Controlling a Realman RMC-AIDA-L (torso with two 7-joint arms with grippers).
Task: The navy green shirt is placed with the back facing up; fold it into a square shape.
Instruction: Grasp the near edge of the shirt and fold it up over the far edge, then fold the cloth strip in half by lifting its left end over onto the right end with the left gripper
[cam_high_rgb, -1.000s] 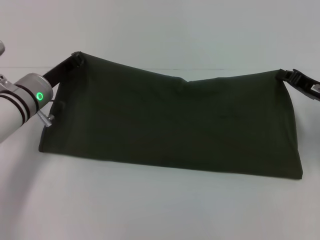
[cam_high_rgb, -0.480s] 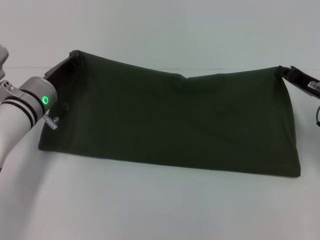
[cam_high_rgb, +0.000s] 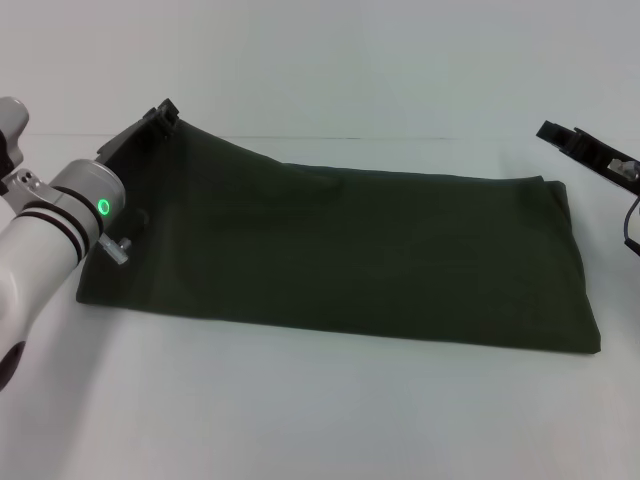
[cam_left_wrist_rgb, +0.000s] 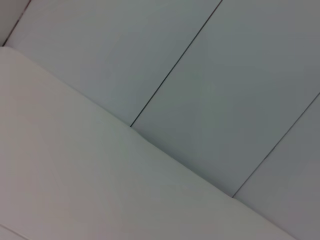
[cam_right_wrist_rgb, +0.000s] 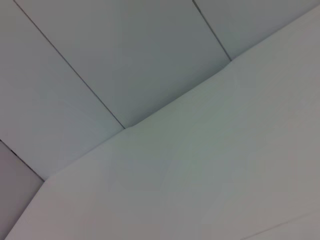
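The navy green shirt (cam_high_rgb: 350, 250) lies as a wide folded band across the white table (cam_high_rgb: 300, 420), plain side up. Its far left corner is still lifted off the table, still in my left gripper (cam_high_rgb: 162, 112), which is starting to open. The far right corner lies flat on the table. My right gripper (cam_high_rgb: 552, 132) hovers above and beyond that corner, open, clear of the cloth and holding nothing. Both wrist views show only table and wall, with no shirt and no fingers.
The white left arm (cam_high_rgb: 50, 225) with its green light crosses the shirt's left end. Bare white table lies in front of the shirt and to its right. A pale panelled wall (cam_left_wrist_rgb: 210, 75) stands behind the table.
The right gripper let go of the far right corner and shifted slightly sideways. That side of the shirt dropped flat. The left corner stays raised in the left gripper.
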